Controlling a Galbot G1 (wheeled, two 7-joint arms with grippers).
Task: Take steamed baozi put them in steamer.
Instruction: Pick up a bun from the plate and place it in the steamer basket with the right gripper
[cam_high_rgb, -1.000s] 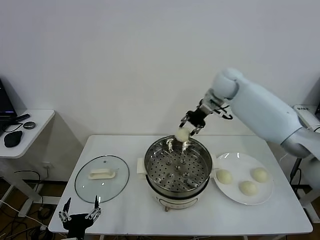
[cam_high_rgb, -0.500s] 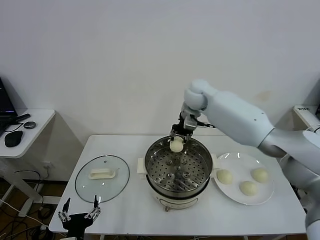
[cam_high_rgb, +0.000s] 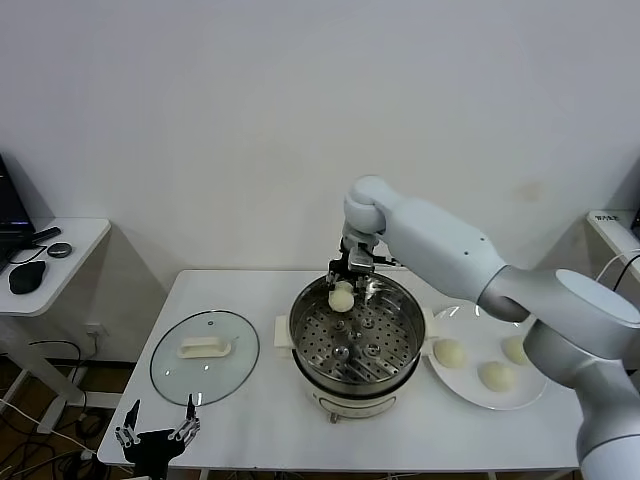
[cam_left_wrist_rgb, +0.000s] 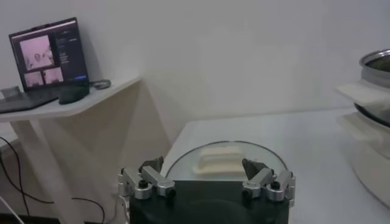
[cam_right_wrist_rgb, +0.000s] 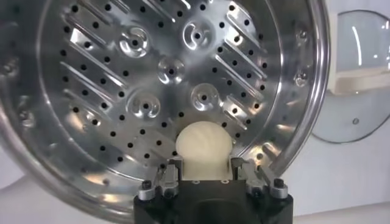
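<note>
Progress: none yet on steamer tray | right gripper clamped on first baozi, hovering over the far-left part of the tray | three baozi wait on plate | left gripper parked, spread wide, empty.

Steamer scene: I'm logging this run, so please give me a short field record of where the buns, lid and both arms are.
held bun: one baozi clamped by the right gripper, jaws shut on it
position: over the steamer, above its perforated tray, far side
tray contents: no buns on it yet
plate: three buns waiting, right of the steamer
glass lid: flat on the table, left of the steamer
left gripper: open, idle at the table's near left edge
</note>
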